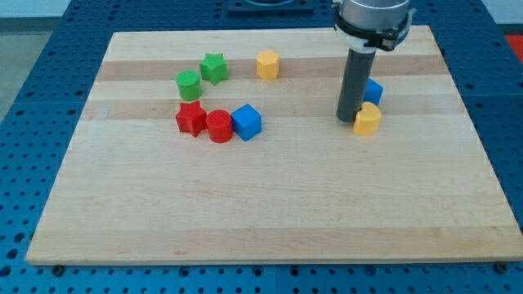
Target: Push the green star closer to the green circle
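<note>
The green star [214, 68] lies at the upper left of the wooden board [270, 204]. The green circle [188, 85] sits just below and to the left of it, almost touching. My tip [350, 119] rests on the board at the right, far from both green blocks. It stands right beside a yellow block [367, 119], with a blue block [373, 91] partly hidden behind the rod.
A red star [191, 118], a red cylinder [219, 126] and a blue cube [246, 122] form a row below the green circle. A yellow hexagon [267, 64] lies to the right of the green star. The board rests on a blue perforated table [33, 122].
</note>
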Available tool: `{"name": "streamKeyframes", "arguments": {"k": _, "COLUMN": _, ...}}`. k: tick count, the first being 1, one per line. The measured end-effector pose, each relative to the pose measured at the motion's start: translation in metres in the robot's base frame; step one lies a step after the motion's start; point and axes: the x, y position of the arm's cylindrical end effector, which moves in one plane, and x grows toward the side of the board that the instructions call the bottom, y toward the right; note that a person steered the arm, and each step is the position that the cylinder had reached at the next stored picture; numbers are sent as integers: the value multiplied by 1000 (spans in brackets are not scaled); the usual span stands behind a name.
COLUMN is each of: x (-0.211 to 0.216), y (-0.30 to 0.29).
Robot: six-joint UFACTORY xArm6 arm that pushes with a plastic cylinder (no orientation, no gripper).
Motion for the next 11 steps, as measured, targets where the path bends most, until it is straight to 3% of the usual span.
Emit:
{"name": "streamKeyframes", "arguments": {"k": 1, "x": -4, "y": -4}}
{"name": "streamKeyframes", "arguments": {"k": 4, "x": -64, "y": -150}}
{"name": "streamKeyframes", "arguments": {"k": 5, "x": -99, "y": -158}}
{"name": "streamKeyframes", "arguments": {"k": 9, "x": -125, "y": -158}}
{"name": "streamKeyframes", "arguments": {"k": 11, "x": -125, "y": -94}}
